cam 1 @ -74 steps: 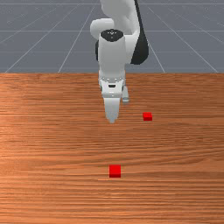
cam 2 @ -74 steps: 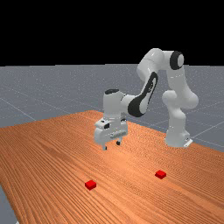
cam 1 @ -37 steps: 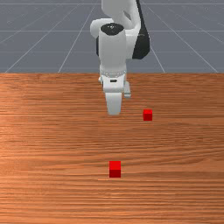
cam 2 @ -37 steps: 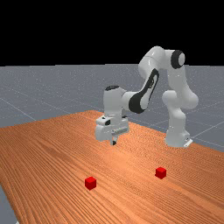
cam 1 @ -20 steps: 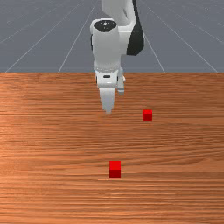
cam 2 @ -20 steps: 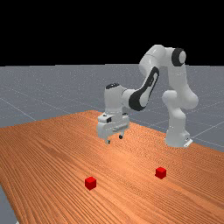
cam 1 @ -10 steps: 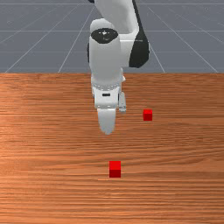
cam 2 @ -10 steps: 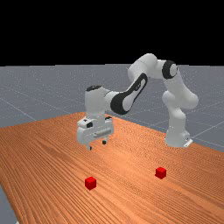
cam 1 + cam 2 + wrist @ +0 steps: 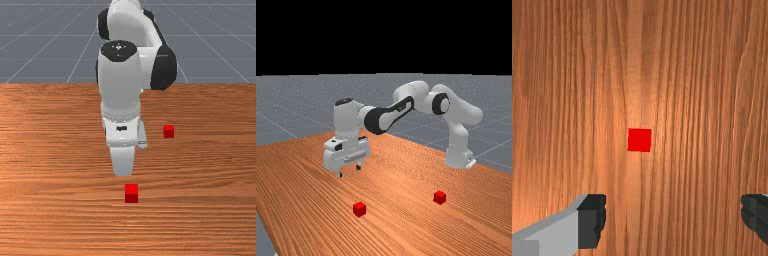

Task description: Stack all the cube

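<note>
You have the gripper (image 9: 349,171) wide open, hanging above the table (image 9: 306,175), its tips pointing down. In the wrist view, you see its two dark-padded fingers (image 9: 592,220) standing well apart, wood grain between them, touching neither cube. The surface under you is orange-brown wood with long streaks, and grey floor (image 9: 286,102) with pale lines stretches beyond its edge. Your nearest cube (image 9: 131,193) is red and rests on the wood, just past the hand in the front view. The wrist view puts it off the line that joins your fingertips, within the breadth of their gap. Your other red cube (image 9: 169,131) sits on the wood toward the front view's right, closer to the arm's base (image 9: 458,155). The two cubes lie well apart, unstacked. Your arm (image 9: 411,97) reaches from that base toward the far view's left.
</note>
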